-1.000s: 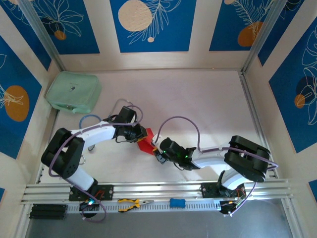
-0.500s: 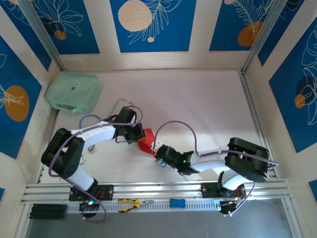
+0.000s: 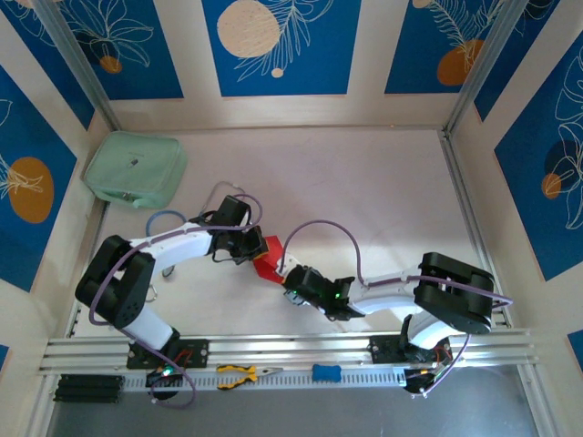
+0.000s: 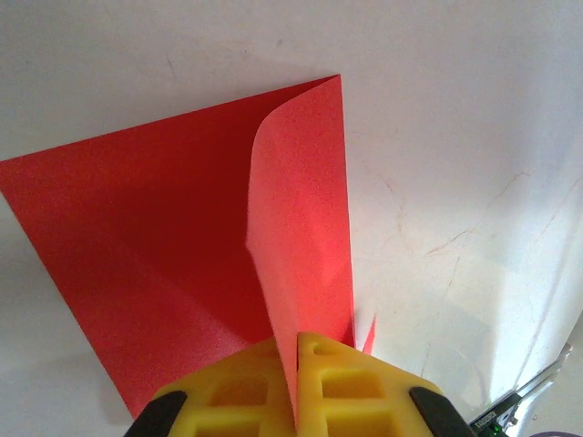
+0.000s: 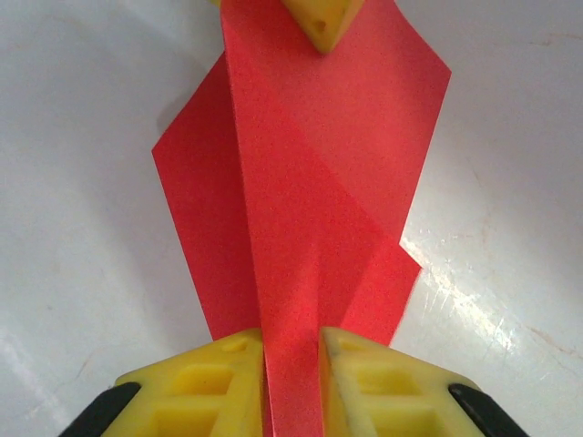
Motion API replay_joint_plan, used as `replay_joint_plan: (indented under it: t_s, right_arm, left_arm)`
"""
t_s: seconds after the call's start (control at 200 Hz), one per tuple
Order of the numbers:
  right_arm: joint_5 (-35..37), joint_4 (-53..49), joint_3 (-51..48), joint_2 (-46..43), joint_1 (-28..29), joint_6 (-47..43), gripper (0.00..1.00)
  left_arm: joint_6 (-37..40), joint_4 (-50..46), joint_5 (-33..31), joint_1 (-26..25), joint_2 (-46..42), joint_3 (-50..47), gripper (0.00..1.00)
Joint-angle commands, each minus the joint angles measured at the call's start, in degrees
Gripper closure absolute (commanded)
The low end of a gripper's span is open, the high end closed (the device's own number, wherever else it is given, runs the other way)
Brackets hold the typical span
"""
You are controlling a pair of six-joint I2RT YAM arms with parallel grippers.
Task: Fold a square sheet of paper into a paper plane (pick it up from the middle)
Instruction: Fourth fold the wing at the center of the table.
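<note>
Top external view: two white-and-black arms reach toward each other near the front middle of a pale desk [image 3: 364, 182]. Between their tips lies the bright red square sheet of paper [image 3: 265, 258], partly folded. The left claw [image 3: 250, 248] meets it from the left, the right claw [image 3: 290, 278] from the lower right. A mint-green pouch [image 3: 135, 169] sits well apart in the far left corner.

Left wrist view: the left claw [image 4: 297, 364] is clenched, its yellow fingers [image 4: 237, 382] pinching a raised flap of the paper [image 4: 146, 246]. The rest of the sheet spreads out to the left of the flap.

Right wrist view: the right claw [image 5: 291, 350] is part open around an upright ridge of the paper [image 5: 319, 182], which runs between its yellow fingers [image 5: 219, 373]. One yellow tip of the left claw [image 5: 319, 23] touches the sheet's far end.
</note>
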Motion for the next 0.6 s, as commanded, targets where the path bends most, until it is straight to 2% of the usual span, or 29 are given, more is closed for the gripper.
replay_joint_plan:
  t_s: [0.0, 0.275, 0.59]
  right_arm:
    - [-0.03, 1.26, 1.49, 1.06, -0.10, 1.44, 0.78]
    - [0.12, -0.38, 1.35, 1.96, -0.30, 3.26, 0.77]
    - [-0.35, -0.11, 1.49, 2.46, -0.92, 3.23, 0.82]
  left_arm:
    - [-0.32, 0.14, 0.83, 0.19, -1.56, -0.27, 0.96]
    - [-0.31, 0.19, 0.83, 0.19, -1.64, -0.34, 0.96]
    - [-0.39, 0.36, 0.85, 0.24, -1.48, -0.35, 0.97]
